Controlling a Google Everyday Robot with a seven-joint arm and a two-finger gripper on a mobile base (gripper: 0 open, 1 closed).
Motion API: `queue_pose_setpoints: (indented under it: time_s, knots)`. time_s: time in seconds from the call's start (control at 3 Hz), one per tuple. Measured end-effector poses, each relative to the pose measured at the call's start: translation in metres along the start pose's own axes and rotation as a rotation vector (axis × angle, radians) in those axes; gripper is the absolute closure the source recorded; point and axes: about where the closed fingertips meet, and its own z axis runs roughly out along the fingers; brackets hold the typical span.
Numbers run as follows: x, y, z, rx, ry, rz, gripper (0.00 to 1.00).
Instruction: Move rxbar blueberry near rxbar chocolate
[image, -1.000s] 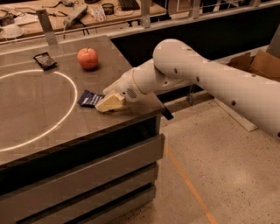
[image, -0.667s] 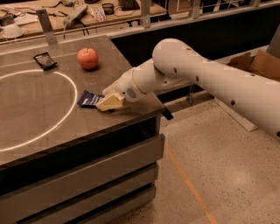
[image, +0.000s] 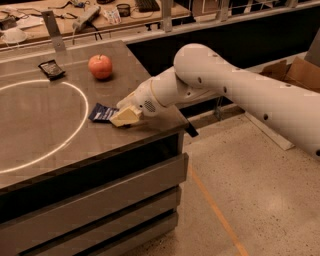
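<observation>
I see the gripper (image: 125, 117) low near the table's (image: 45, 135) right edge, fingers seemingly pinched on the right end of the blueberry bar (image: 101, 112). The chocolate bar (image: 51, 69) lies well apart at the far left. 1 apple (image: 100, 66) sits beyond the blueberry bar.
</observation>
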Motion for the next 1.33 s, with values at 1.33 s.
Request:
queue_pose_setpoints:
  time_s: [1.33]
  knots:
    - [-0.079, -0.092, 0.019, 0.137, -0.025, -0.119, 1.00]
